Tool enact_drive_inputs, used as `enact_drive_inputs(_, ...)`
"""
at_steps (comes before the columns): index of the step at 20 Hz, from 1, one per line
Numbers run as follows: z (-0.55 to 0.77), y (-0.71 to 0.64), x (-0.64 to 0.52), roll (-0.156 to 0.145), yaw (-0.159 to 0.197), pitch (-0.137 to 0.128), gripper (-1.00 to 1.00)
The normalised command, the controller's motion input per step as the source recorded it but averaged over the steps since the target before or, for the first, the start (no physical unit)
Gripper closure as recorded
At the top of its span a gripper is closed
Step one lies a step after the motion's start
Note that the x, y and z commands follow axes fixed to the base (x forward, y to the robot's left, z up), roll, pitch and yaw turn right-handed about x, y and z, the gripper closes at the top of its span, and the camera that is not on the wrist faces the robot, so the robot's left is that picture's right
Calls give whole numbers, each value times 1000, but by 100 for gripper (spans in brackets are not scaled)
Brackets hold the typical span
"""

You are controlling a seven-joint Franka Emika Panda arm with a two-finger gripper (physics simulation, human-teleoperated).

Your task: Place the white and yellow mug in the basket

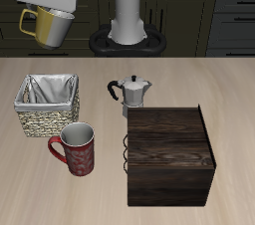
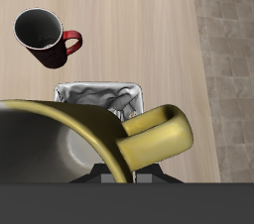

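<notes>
Half done: the jaws are clamped on the white and yellow mug (image 1: 48,25), hoisted high above the desk (image 1: 229,100), basket (image 1: 47,105) waiting below.

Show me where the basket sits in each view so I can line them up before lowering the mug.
Exterior view: the basket stands on the table behind the red mug, below the raised gripper holding the white and yellow mug.
Wrist view: the basket shows just beyond the held mug's rim and handle.
Shared landmark: the red mug, next to the basket in both.
</notes>
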Motion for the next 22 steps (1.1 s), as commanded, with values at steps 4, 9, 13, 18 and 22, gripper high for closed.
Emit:
enact_drive_inputs(4, -289, -100, 50, -18, -23, 7, 100)
enact_drive_inputs(9, -355, -60, -31, -8, -20, 29, 100)
enact_drive_inputs(13, -390, 26, -34, 10, -3, 38, 100)
enact_drive_inputs(18, -453, -119, -5, -18, -16, 43, 100)
enact_drive_inputs(22, -402, -104, 13, -23, 12, 43, 100)
